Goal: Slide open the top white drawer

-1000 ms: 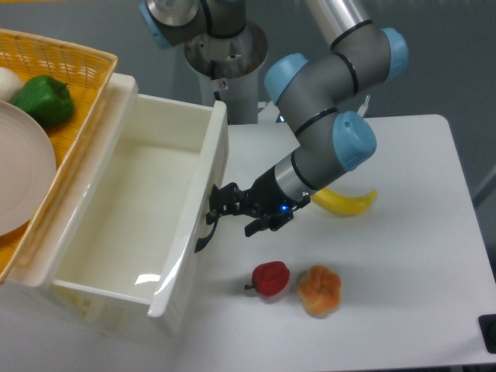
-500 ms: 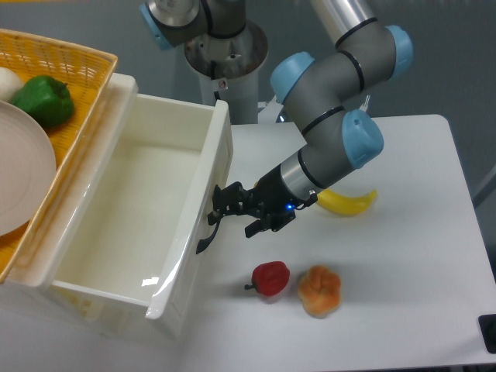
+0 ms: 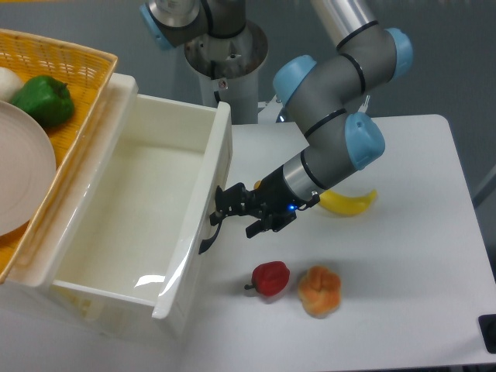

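Top drawer pulled far out, gripper at its handle.

The top white drawer (image 3: 132,209) juts out from the cabinet at the left, its deep box bare inside. The gripper (image 3: 219,211) sits at the drawer front, its fingers (image 3: 225,195) narrow around the curved black handle (image 3: 208,240). On the white counter (image 3: 403,256), a red pepper (image 3: 270,278) and an orange pepper (image 3: 319,289) lie near the front, a banana (image 3: 346,201) behind the arm. A yellow wicker basket (image 3: 54,77) with a green pepper (image 3: 43,99) and a plate (image 3: 22,174) sits atop the cabinet.
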